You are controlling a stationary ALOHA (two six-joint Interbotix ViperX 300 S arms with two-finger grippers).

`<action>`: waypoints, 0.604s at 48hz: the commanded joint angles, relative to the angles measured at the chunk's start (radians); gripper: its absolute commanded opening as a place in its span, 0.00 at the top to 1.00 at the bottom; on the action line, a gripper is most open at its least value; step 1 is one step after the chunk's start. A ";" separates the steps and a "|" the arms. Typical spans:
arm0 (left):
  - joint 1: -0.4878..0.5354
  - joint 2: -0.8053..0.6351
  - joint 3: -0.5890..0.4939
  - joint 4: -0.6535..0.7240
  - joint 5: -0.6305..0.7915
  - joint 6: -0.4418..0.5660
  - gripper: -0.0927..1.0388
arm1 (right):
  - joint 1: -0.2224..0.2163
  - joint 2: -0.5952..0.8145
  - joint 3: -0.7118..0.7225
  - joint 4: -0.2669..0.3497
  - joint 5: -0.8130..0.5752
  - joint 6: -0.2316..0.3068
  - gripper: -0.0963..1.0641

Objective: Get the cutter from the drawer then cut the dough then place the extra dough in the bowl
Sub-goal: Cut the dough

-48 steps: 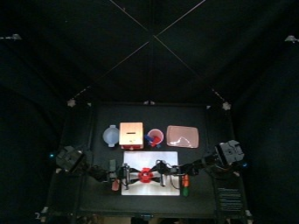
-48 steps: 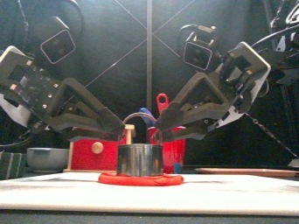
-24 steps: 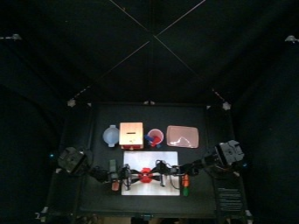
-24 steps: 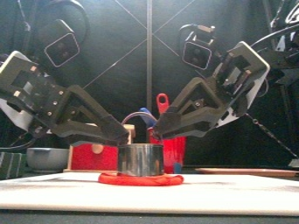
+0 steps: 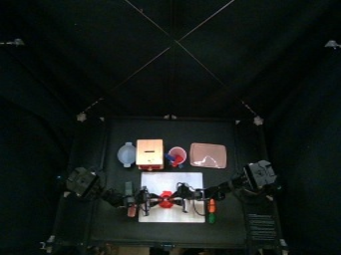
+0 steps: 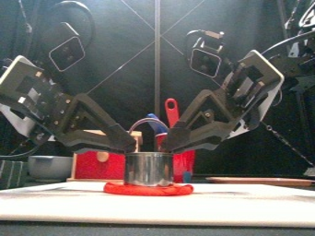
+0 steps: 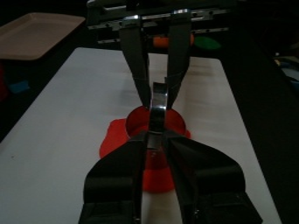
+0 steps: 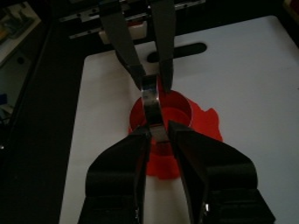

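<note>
**Both my grippers meet on top of the cutter, which sits on the dough**

My left gripper (image 7: pixel 156 131) has its jaws more than half open. The tips rest at the top of the round metal cutter (image 6: pixel 147 169). My right gripper (image 8: pixel 156 128) is the same, jaws more than half open and tips on the cutter's top from the opposite side. In both wrist views the two pairs of jaws point at each other, tip nearly to tip. Each pair has the cutter's handle nipped between its jaws.

From the front, my two arms slope down toward the middle, left arm from the left and right arm from the right. The cutter stands upright below them on the flat red dough (image 6: pixel 117 189). The dough shows all round the cutter's foot. It lies on the white cutting board (image 6: pixel 252 199), near the table's front edge.

Four things stand in a row behind the board:
- The blue-grey bowl (image 5: pixel 128 153) is at the left.
- The pale wooden box (image 5: pixel 151 152) is just beside the bowl, its red drawer front facing forward.
- The red cup (image 5: pixel 177 155) comes next and holds a blue toy knife (image 6: pixel 150 120) and a red toy knife (image 6: pixel 170 108).
- The pink tray (image 5: pixel 209 154) is at the right.
</note>
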 commanded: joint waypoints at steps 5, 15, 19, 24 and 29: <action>0.008 -0.008 -0.006 0.000 0.018 -0.003 0.41 | 0.000 -0.012 -0.015 0.003 -0.003 0.000 0.36; 0.006 -0.002 -0.006 -0.002 0.029 -0.003 0.41 | 0.000 -0.003 -0.015 0.009 -0.003 0.002 0.36; 0.008 0.002 -0.006 0.000 0.037 -0.005 0.41 | 0.000 -0.002 -0.014 0.012 -0.003 0.002 0.36; 0.006 0.002 -0.006 -0.002 0.041 -0.006 0.42 | 0.000 0.002 -0.012 0.012 0.002 0.002 0.36; 0.008 0.005 -0.006 -0.002 0.055 -0.006 0.42 | 0.000 0.009 -0.017 0.012 0.009 0.002 0.36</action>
